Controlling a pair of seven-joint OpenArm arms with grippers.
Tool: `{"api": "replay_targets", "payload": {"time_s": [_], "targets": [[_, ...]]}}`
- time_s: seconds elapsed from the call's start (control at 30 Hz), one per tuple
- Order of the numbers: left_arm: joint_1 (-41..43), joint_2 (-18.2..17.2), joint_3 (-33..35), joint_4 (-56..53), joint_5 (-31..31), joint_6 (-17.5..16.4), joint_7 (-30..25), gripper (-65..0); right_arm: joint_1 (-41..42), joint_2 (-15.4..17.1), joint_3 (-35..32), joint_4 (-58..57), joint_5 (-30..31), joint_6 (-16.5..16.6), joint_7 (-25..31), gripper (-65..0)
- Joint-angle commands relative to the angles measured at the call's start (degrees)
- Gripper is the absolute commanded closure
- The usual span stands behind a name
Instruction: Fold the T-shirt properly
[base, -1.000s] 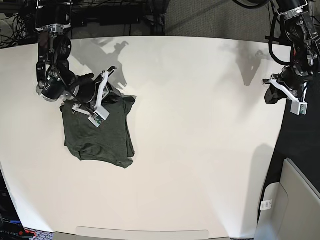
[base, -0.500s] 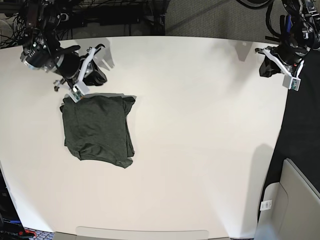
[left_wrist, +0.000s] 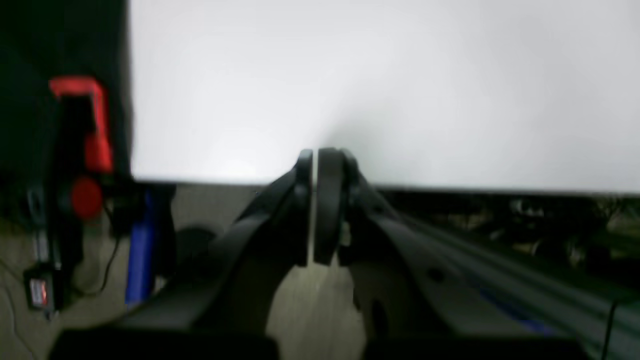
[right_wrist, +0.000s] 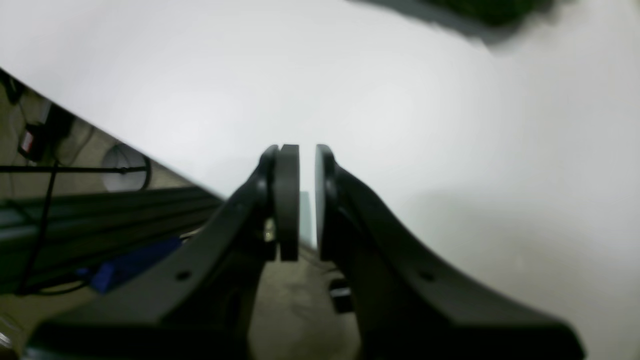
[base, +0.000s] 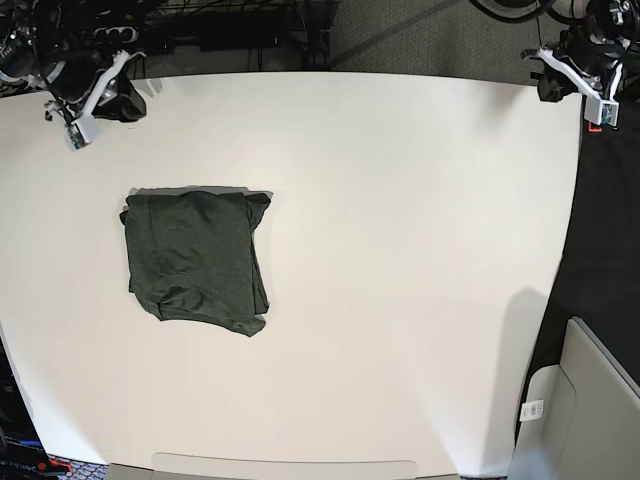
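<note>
The T-shirt (base: 195, 262) lies folded into a dark olive-green rectangle on the left part of the white table (base: 400, 250), with nothing touching it. My right gripper (base: 118, 98) hovers at the table's far left corner, well clear of the shirt. In the right wrist view its jaws (right_wrist: 306, 150) stand almost together with nothing between them, and a dark blurred edge of the shirt (right_wrist: 500, 10) shows at the top. My left gripper (base: 548, 85) is at the far right corner. In the left wrist view it (left_wrist: 315, 157) is shut and empty over the table edge.
A grey bin (base: 580, 400) stands beyond the table's right edge at the lower right, next to a dark floor strip. Cables and rack frames run behind the far edge. A red and blue fixture (left_wrist: 85, 150) sits off the table in the left wrist view.
My right gripper has left the shirt's top edge and pulled back to the far left corner. The left gripper has risen to the far right corner. The shirt has stayed put.
</note>
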Motion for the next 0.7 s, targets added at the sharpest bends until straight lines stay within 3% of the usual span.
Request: {"api": "replay_targets", "payload": {"time_s": [0.0, 0.2, 0.37, 0.47, 0.67], "targets": [[0.9, -0.1, -0.6, 0.8, -0.8, -0.3, -0.7, 0.0, -1.4, 0.9, 2.5, 1.1, 1.8, 0.3, 1.0, -4.2], [4.6, 0.7, -0.3, 0.8, -0.8, -0.3, -0.7, 0.0, -10.8, 0.7, 14.2, 1.1, 5.8, 0.3, 0.9, -4.2], [5.3, 0.5, -0.5, -0.5, -0.6, -0.3, 1.2, 0.0, -16.3, 0.4, 17.2, 1.0, 3.3, -0.1, 0.9, -4.2], [5.4, 0.5, 0.1, -3.1, -0.6, -0.3, 1.8, 0.0, -17.4, -0.6, 15.1, 0.9, -3.3, -2.9, 0.9, -4.2], [5.4, -1.6, 4.8, -14.1, -0.5, -0.3, -0.8, 0.0, -16.9, -4.7, 3.6, 0.8, -27.5, -3.4, 1.4, -4.2]]}}
